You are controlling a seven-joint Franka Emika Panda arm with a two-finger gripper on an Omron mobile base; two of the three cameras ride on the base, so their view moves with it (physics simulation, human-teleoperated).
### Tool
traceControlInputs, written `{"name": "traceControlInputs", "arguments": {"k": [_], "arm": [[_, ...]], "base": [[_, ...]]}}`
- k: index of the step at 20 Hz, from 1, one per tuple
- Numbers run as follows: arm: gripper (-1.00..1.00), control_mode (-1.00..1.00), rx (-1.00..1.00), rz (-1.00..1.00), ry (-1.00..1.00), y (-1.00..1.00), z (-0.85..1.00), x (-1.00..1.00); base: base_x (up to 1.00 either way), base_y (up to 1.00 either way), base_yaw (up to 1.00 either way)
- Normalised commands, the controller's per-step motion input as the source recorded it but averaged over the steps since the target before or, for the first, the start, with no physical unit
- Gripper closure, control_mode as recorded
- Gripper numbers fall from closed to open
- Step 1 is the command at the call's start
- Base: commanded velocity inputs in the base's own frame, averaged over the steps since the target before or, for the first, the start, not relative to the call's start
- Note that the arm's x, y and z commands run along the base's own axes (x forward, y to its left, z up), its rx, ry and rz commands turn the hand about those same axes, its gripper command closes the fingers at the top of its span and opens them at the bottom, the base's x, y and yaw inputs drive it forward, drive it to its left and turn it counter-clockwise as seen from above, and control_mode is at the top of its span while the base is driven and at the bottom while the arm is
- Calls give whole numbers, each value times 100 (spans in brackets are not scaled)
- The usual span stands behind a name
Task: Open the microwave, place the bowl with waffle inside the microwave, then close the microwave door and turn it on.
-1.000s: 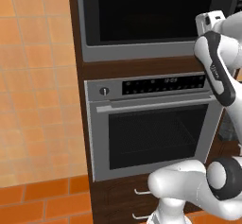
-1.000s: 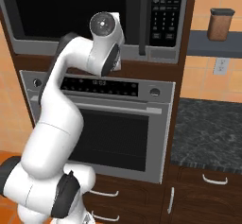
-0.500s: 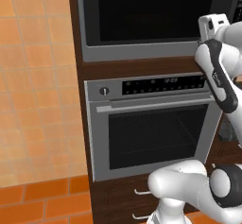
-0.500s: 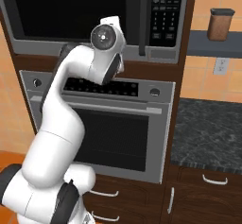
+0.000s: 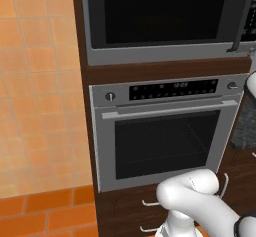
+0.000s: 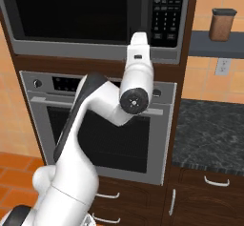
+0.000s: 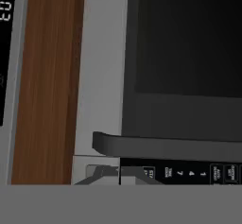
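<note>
The microwave (image 6: 95, 17) sits built into the dark wood cabinet, above the silver oven (image 6: 100, 125). The microwave door (image 5: 160, 13) is shut, its black glass flat in the grey frame, so the inside cannot be seen. Its long dark handle (image 7: 165, 147) runs along the door's edge beside the button panel (image 6: 167, 10); in the hand view the picture is rolled, so the handle lies across the lower part with the buttons (image 7: 189, 173) just below it.

To the right, a brown canister (image 6: 222, 25) with a dark lid stands on a grey shelf (image 6: 214, 51). What it holds cannot be seen. Under the shelf is a dark speckled countertop (image 6: 209, 134) with drawers beneath.

The white arm (image 6: 90, 139) rises from the lower left of the right base view, bends at a dark-faced joint (image 6: 135, 100) in front of the oven's control strip (image 5: 172, 89), and points its last link straight up toward the microwave's lower edge, near the seam between door and button panel. The hand camera looks closely at the door handle and the grey frame, with the wood cabinet strip (image 7: 47, 76) alongside. The hand looks closed, since its fingertips show close together at the bottom edge of the hand view.
</note>
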Motion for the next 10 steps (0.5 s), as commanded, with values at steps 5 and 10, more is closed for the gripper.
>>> {"name": "traceControlInputs", "arguments": {"k": [5,10], "arm": [[100,-100,18,7,-6,-43,37,-42],[100,-100,8,6,1,-9,50,-2]], "base": [[0,0,0],[0,0,0]]}}
